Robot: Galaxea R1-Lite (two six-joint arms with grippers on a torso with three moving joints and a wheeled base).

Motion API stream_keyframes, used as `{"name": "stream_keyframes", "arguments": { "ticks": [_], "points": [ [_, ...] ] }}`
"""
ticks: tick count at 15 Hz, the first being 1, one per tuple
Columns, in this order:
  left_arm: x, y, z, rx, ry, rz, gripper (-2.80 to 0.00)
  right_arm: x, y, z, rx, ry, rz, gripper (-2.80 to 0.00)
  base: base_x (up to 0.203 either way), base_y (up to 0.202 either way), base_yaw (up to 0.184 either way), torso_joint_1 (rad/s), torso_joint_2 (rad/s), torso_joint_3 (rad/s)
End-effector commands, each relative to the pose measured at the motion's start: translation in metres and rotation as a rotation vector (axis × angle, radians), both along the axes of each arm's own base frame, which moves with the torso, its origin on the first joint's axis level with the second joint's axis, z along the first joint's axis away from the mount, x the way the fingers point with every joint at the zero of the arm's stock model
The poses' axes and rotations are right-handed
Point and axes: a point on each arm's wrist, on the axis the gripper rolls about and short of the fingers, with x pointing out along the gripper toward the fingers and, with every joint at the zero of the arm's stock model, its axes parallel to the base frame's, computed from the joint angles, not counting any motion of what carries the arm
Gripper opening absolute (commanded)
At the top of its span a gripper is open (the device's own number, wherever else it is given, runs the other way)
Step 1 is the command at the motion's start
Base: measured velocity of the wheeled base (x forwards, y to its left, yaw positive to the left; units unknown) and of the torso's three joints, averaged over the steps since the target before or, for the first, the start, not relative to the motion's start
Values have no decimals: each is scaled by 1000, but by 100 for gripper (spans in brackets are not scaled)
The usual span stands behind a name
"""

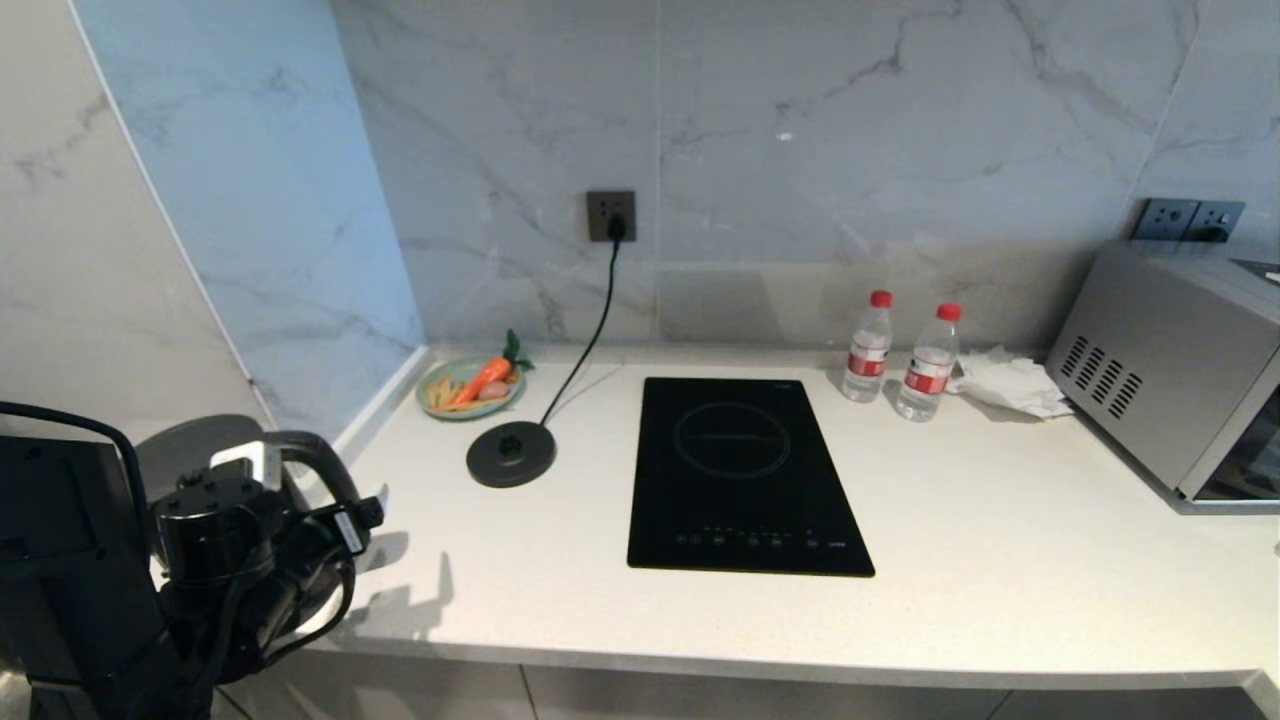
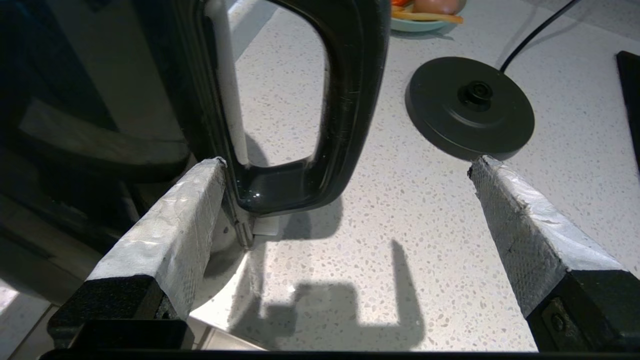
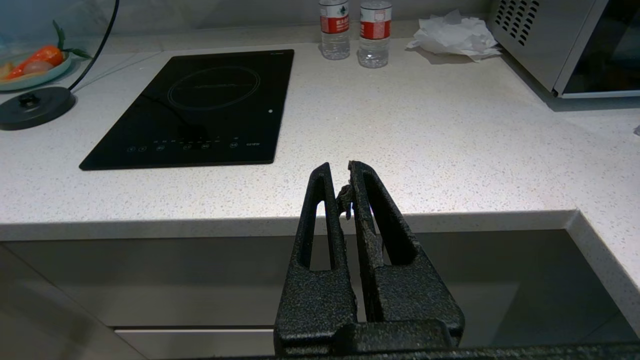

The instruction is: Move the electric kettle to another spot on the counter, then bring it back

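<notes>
White counter [image 1: 1000, 560]: electric kettle [image 2: 150, 90] off base disc [image 2: 470, 106], near front-left edge; left gripper [image 2: 345, 170] spread wide around handle, not clamped.

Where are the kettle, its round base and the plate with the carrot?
electric kettle [image 2: 350, 100]: left wrist view, on its loop handle.
base disc [image 1: 511, 453]: head view, centre of disc.
plate [image 1: 436, 406]: head view, on its front rim.

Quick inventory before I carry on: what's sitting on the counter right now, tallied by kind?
Electric kettle: 1, at the counter's left edge, off its base
Kettle base disc: 1
Water bottles: 2
Plate of food: 1
Crumpled tissue: 1
Oven: 1
Inset hob: 1
Total: 8
</notes>
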Motion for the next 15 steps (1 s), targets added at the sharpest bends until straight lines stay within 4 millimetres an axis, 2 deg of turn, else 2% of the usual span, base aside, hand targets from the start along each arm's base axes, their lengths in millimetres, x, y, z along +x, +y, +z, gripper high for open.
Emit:
{"name": "stream_keyframes", "arguments": {
  "ticks": [1,5,15],
  "points": [
    [-2,1,4,-2,-15,6,0,0,0,0,0,-1,0,-280,0,0,0,0,0,0],
    [-6,7,6,-6,-16,13,0,0,0,0,0,-1,0,-280,0,0,0,0,0,0],
    [-33,12,20,-42,-27,10,0,0,0,0,0,-1,1,-280,0,0,0,0,0,0]
  ]
}}
